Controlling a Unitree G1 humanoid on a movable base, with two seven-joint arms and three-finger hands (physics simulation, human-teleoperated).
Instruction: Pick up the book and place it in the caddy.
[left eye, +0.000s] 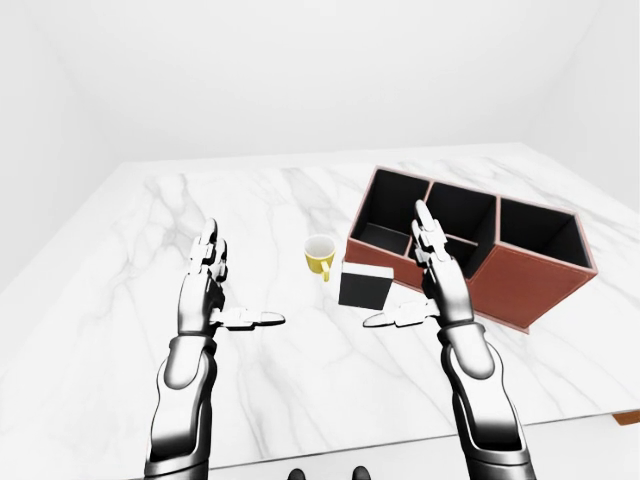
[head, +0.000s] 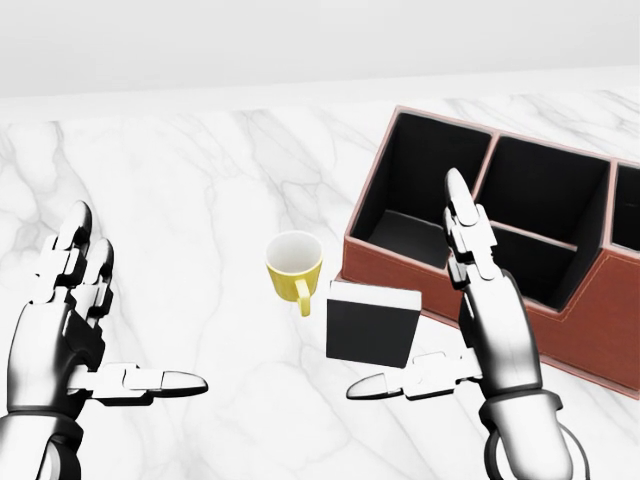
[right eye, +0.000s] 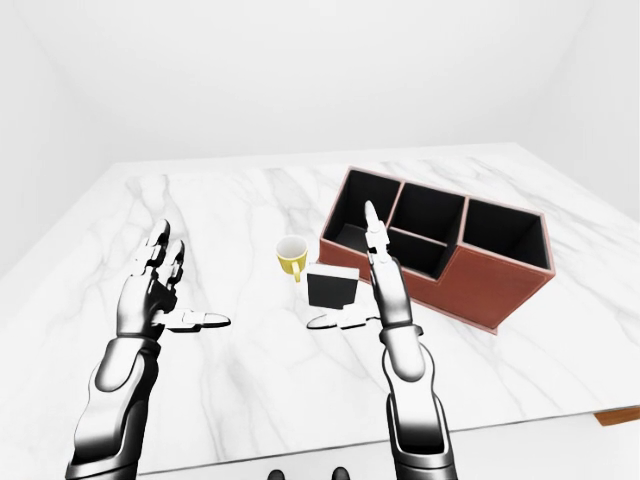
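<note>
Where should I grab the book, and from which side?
Pinch the book across its thin dimension, near its upper white page edge, probably with the open right hand from the head view's right. It looks upright, and the mug crowds its left.

Both arms reach forward. The left hand (head: 75, 330) and right hand (head: 470, 320) are spread wide, fingers pointing up, thumbs turned inward toward each other, gripping nothing.
</note>
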